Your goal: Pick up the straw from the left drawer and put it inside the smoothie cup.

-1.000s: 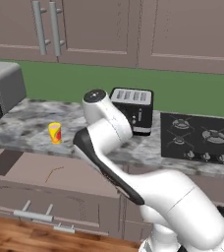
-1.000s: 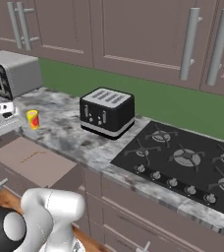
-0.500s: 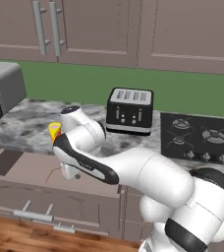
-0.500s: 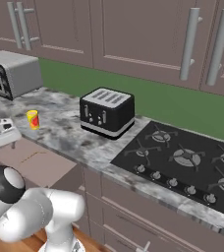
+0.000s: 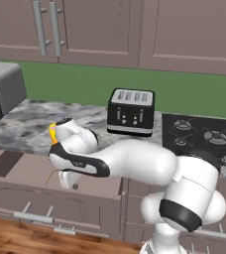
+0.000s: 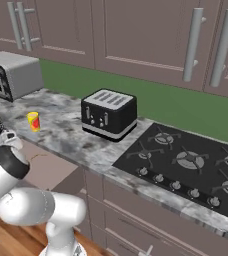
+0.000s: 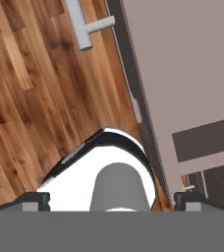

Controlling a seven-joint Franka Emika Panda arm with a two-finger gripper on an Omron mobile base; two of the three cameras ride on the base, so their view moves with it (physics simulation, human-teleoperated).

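Left base view: gripper (image 5: 68, 181) hangs wide open over the left drawer (image 5: 26, 168), nothing held

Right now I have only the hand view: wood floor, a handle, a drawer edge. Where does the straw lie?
Observer: In the left base view the straw lies on the bottom of the drawer, just left of the open pincer.
Operator: And the cup?
Observer: The cup stands upright on the counter behind the drawer, to the left of the toaster.
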